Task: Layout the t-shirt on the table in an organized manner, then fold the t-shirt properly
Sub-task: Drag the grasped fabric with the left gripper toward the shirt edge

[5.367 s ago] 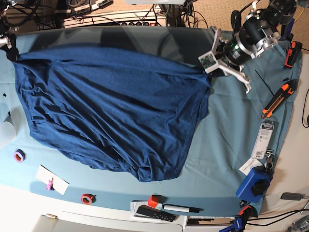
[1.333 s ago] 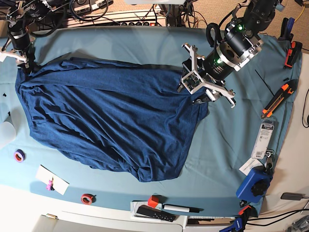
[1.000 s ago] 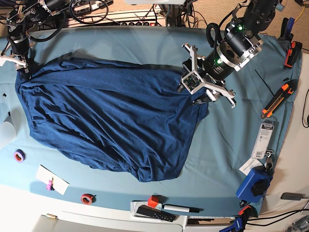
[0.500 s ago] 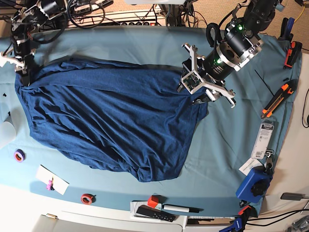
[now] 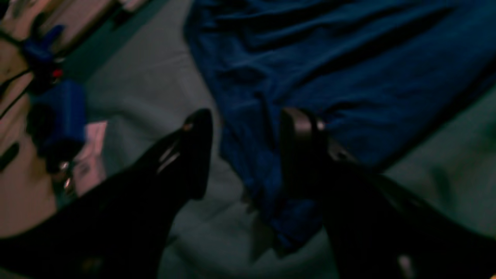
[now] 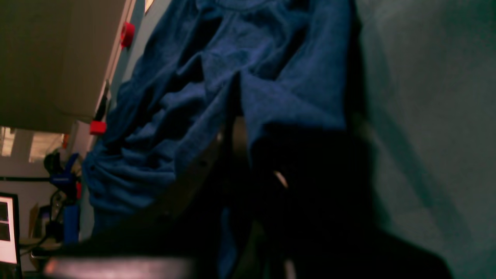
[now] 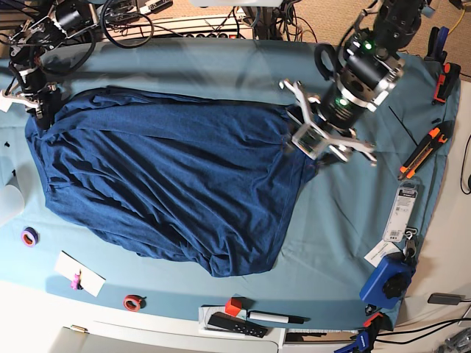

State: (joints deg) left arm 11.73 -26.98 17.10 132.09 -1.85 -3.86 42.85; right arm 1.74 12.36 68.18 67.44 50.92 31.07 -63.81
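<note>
the right gripper [image 7: 40,110] had clamped shut on the t-shirt [image 7: 169,184] corner at the table [image 7: 221,62] edge, after standing wide earlier. the left gripper [image 5: 246,155] stayed wide, straddling the opposite hem, its arm shifted slightly.
</note>
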